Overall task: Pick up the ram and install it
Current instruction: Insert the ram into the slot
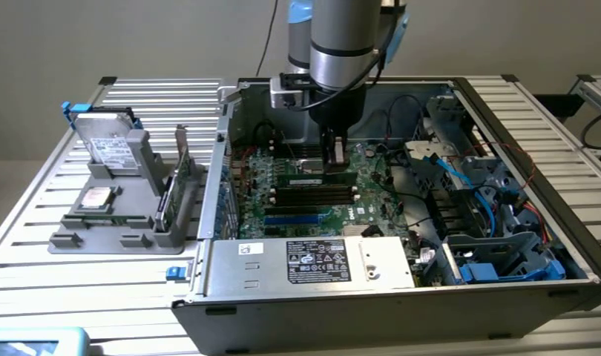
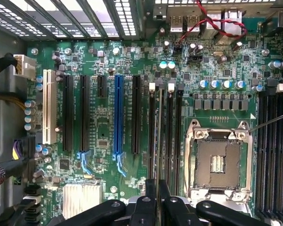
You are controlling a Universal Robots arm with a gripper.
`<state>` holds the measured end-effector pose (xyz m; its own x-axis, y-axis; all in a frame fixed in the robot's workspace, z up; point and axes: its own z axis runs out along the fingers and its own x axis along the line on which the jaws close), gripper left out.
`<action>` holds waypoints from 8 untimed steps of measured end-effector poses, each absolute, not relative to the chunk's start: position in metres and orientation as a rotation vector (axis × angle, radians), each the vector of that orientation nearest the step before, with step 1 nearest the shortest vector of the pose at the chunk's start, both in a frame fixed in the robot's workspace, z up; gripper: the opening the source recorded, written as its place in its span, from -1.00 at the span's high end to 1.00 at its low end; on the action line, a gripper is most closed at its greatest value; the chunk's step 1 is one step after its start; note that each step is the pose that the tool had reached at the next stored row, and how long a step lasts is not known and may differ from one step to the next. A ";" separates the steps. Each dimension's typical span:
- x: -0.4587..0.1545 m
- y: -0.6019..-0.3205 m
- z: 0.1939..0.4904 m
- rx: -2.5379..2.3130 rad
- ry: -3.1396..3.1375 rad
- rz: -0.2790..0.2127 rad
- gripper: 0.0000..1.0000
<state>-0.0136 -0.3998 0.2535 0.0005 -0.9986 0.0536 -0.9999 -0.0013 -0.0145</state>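
My gripper (image 1: 332,165) reaches down into the open computer case (image 1: 478,297) over the green motherboard (image 1: 253,215). It is shut on the ram (image 1: 315,180), a narrow green stick with a white label, held just above or at the black memory slots (image 1: 315,196). In the wrist view the ram (image 2: 159,141) shows edge-on as a thin line running out from between the black fingers (image 2: 148,207). It lines up with the memory slots (image 2: 170,141) beside the CPU socket (image 2: 217,162). Whether it is seated I cannot tell.
A grey holder (image 1: 102,237) at the exterior view's left carries a silver hard drive (image 1: 113,148) and an upright expansion card (image 1: 176,189). The power supply (image 1: 300,263) sits at the case front. Blue and black cables (image 1: 449,170) and drive bays crowd the right.
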 end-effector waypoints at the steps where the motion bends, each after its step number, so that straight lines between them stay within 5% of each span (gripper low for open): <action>1: -0.014 -0.400 0.253 2.202 -2.200 0.075 0.73; 8: -0.013 -0.401 0.251 2.202 -2.198 0.077 0.73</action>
<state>-0.0132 -0.4010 0.2507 0.0014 -0.9985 0.0555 -0.9999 -0.0022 -0.0146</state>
